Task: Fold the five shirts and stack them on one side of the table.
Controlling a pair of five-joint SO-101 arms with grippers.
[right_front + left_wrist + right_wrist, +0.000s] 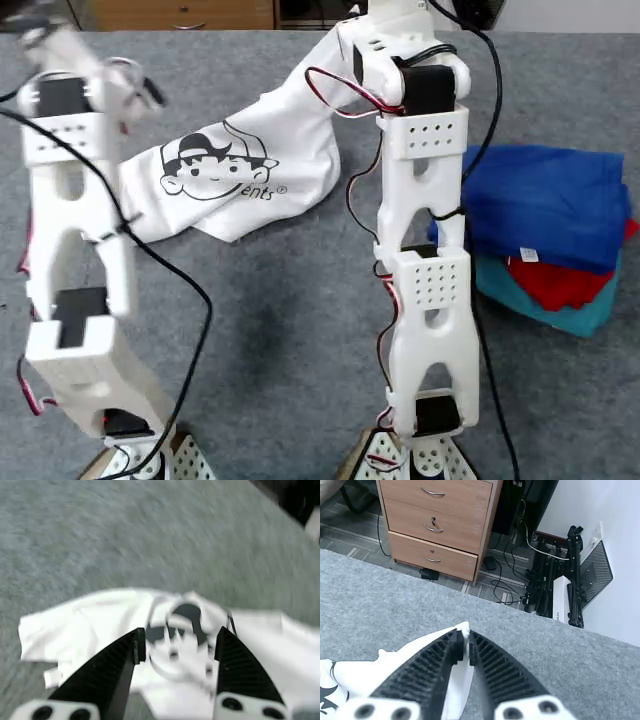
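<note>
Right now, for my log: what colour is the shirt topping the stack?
Blue; the top shirt shows best in the high view.

We see a grey worktop (280,330) with a rough, matt, felt-like nap. The white cloth shirt (240,170) looks soft and matt, and its black cartoon print lies flat. The folded blue shirt (545,200), red shirt (560,280) and teal shirt (560,315) are matt cloth too. The left gripper (180,637) and right gripper (465,640) have black, ribbed, matt faces that look like plastic. The brown wood-look drawer cabinet (440,525) is smooth, with shiny metal handles (434,492).
</note>
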